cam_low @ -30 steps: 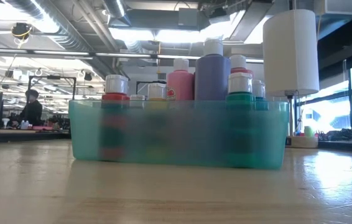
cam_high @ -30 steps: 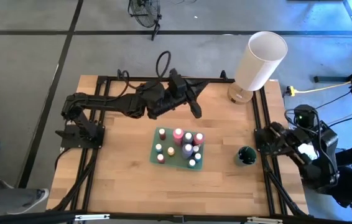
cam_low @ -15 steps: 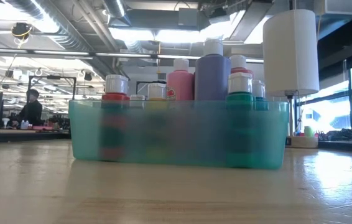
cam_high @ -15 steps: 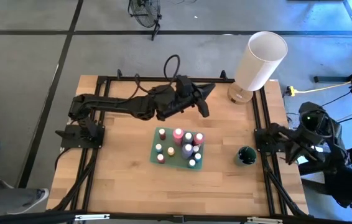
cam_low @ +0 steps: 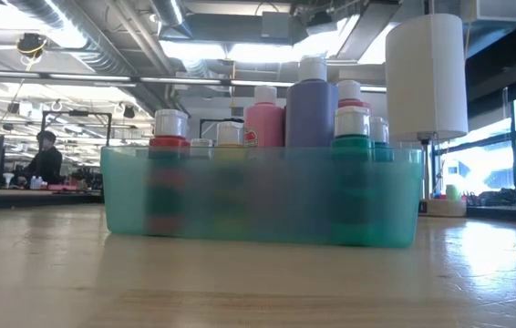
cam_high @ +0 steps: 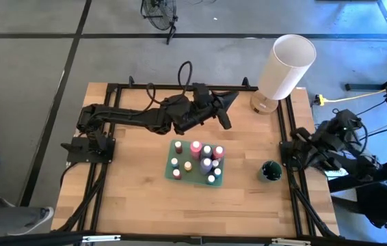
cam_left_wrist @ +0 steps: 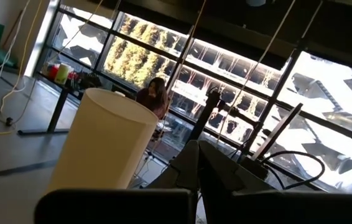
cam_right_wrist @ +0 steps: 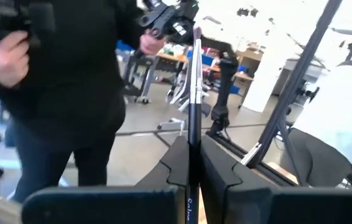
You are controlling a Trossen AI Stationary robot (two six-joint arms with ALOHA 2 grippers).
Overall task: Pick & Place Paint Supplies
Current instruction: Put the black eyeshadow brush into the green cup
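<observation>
Gripping a thin dark-handled brush (cam_right_wrist: 193, 118) upright, right pincer (cam_right_wrist: 188, 163), silver ferrule.

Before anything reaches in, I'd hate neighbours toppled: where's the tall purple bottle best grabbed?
Grip its white cap from straight above: the purple bottle stands upright, tallest in the tray, whose walls and crowded neighbours block its sides.

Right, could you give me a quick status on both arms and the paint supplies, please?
Right gripper shut on a brush, above the table's right side. Left gripper above the table's far side, beyond the teal bin of paint bottles. Nothing blocking the bin.
</observation>
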